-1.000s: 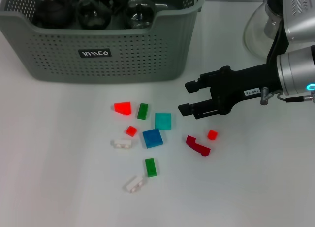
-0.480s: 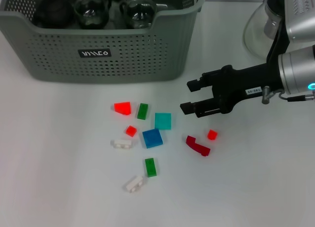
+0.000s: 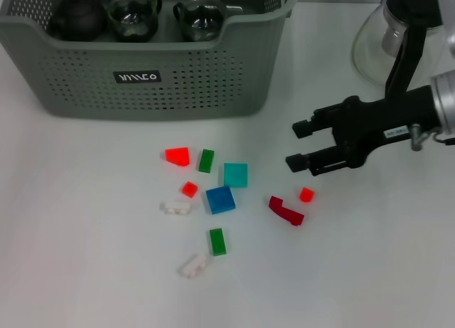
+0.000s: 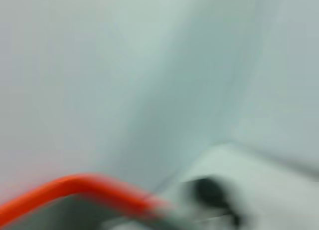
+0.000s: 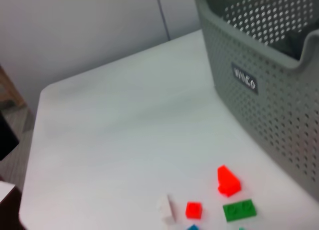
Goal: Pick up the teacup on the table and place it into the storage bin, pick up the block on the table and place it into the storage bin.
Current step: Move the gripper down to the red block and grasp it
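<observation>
The grey-green storage bin (image 3: 213, 79) stands at the back left, also showing in the right wrist view (image 5: 259, 85). Inside it are a dark teacup (image 3: 77, 16) and two glass teacups (image 3: 134, 15); no teacup shows on the table. Several small blocks lie scattered in front of the bin, among them a blue block (image 3: 220, 199), a teal one (image 3: 235, 174), a red wedge (image 3: 178, 156) and a dark red piece (image 3: 286, 210). My right gripper (image 3: 298, 144) hovers open and empty to the right of the blocks, above a small red block (image 3: 306, 194). The left gripper is out of view.
A glass carafe (image 3: 380, 40) with a black handle stands at the back right, behind my right arm. Green (image 3: 217, 240) and white (image 3: 193, 265) blocks lie nearest the front. The left wrist view shows a blurred orange bar (image 4: 79, 187) and a dark shape.
My right gripper has drawn back to the right, away from the block cluster, still open. The teacups in the bin have stayed in place. The blocks have not moved.
</observation>
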### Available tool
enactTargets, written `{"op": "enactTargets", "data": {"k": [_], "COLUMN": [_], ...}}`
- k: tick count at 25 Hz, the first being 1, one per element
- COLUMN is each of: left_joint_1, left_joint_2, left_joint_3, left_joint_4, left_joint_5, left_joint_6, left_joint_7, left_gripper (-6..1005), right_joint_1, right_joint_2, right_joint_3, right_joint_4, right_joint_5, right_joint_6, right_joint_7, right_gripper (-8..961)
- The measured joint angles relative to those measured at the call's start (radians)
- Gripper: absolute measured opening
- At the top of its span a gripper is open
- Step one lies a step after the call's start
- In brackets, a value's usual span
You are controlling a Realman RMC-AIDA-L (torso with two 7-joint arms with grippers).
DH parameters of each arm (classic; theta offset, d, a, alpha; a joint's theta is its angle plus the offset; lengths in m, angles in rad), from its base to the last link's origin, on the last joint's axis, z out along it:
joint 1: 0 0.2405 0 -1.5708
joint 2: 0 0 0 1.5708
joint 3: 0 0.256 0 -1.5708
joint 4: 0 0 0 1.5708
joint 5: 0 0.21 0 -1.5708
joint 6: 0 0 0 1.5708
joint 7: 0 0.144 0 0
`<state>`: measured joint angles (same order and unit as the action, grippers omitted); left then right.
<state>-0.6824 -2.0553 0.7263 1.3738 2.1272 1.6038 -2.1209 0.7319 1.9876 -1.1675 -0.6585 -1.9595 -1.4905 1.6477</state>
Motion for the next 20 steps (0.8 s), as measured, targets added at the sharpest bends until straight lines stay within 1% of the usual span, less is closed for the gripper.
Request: {"op": "enactTargets", "data": {"k": [1, 3, 5, 6, 9, 11, 14, 16, 17, 19, 20], "left_joint_1": [0.027, 0.064, 0.096, 0.110, 0.129, 0.134, 0.142, 0.143, 0.144, 0.144, 0.143], "left_joint_2": [0.007, 0.011, 0.006, -0.001, -0.021, -0.027, -0.028, -0.027, -0.025, -0.018, -0.017], "left_joint_3": [-0.006, -0.013, -0.015, -0.013, -0.002, 0.005, 0.023, 0.026, 0.032, 0.056, 0.058], "left_joint_4": [-0.004, -0.023, -0.049, -0.069, -0.145, -0.195, -0.297, -0.317, -0.352, -0.445, -0.464], "left_joint_5": [-0.094, -0.205, -0.263, -0.281, -0.284, -0.281, -0.277, -0.273, -0.267, -0.242, -0.232], "left_joint_6": [0.076, 0.180, 0.256, 0.297, 0.367, 0.383, 0.390, 0.390, 0.390, 0.386, 0.379], "left_joint_7": [0.042, 0.125, 0.209, 0.255, 0.348, 0.387, 0.439, 0.450, 0.469, 0.555, 0.581], "left_gripper": [806, 803, 800, 798, 798, 798, 799, 799, 799, 799, 798], "right_joint_1": [0.002, 0.006, 0.011, 0.014, 0.023, 0.031, 0.043, 0.051, 0.055, 0.067, 0.073], "right_joint_2": [-0.005, -0.013, -0.017, -0.017, -0.016, -0.011, 0.002, 0.014, 0.018, 0.025, 0.028], "right_joint_3": [0.002, 0.003, 0.003, 0.003, 0.002, -0.001, -0.003, -0.001, 0.000, -0.003, -0.004], "right_joint_4": [0.000, -0.001, -0.003, -0.005, -0.023, -0.042, -0.068, -0.076, -0.077, -0.078, -0.079], "right_joint_5": [-0.009, -0.030, -0.067, -0.081, -0.152, -0.203, -0.282, -0.328, -0.343, -0.369, -0.378], "right_joint_6": [-0.009, -0.022, -0.032, -0.034, -0.044, -0.047, -0.053, -0.058, -0.059, -0.059, -0.059], "right_joint_7": [0.001, 0.002, 0.003, 0.004, 0.033, 0.070, 0.110, 0.123, 0.129, 0.147, 0.154], "right_gripper": [728, 728, 728, 728, 729, 729, 728, 728, 728, 727, 727]}}
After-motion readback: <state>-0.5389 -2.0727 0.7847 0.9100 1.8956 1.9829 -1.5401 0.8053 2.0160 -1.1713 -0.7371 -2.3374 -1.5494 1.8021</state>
